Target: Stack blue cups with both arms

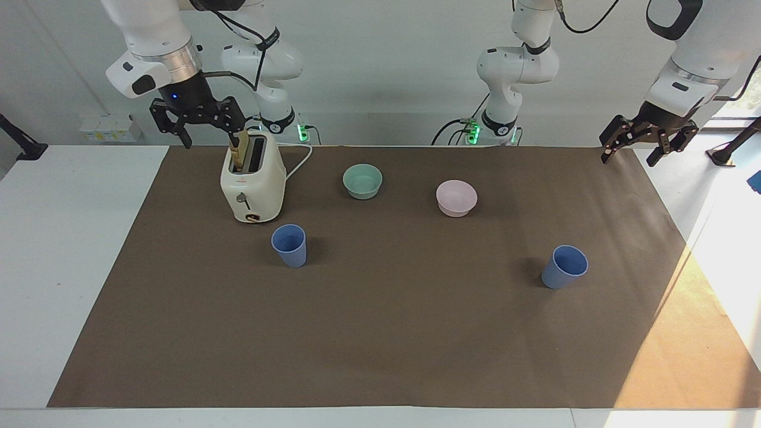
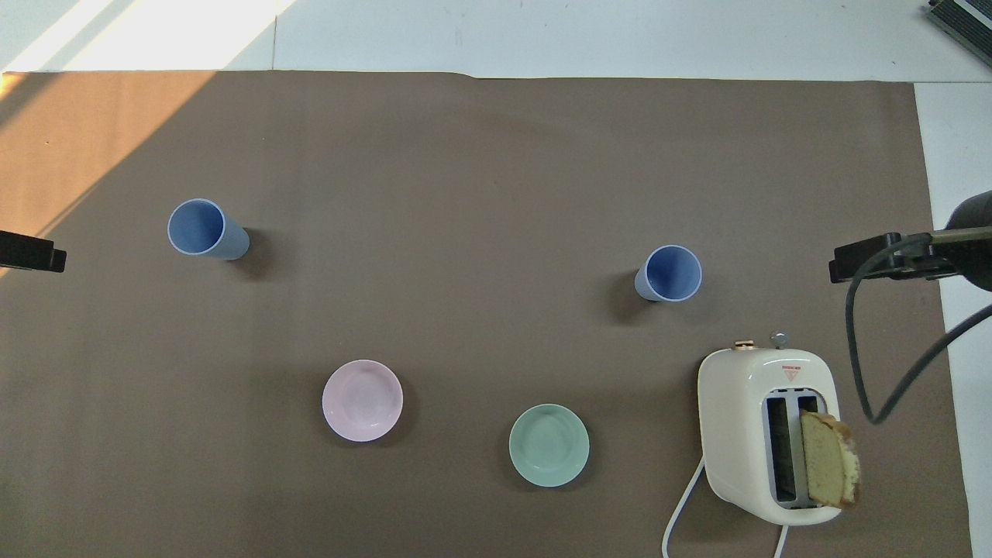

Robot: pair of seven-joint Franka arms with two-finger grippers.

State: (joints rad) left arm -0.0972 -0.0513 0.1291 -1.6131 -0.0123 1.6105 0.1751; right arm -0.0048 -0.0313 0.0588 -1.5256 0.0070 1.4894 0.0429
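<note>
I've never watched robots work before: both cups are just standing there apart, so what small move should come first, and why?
Probably each arm should lower toward its nearer cup. Both blue cups stand upright and untouched, well apart. The right gripper hangs open above the toaster, close to one cup; the left gripper hangs open at the mat's edge, toward the other.
</note>
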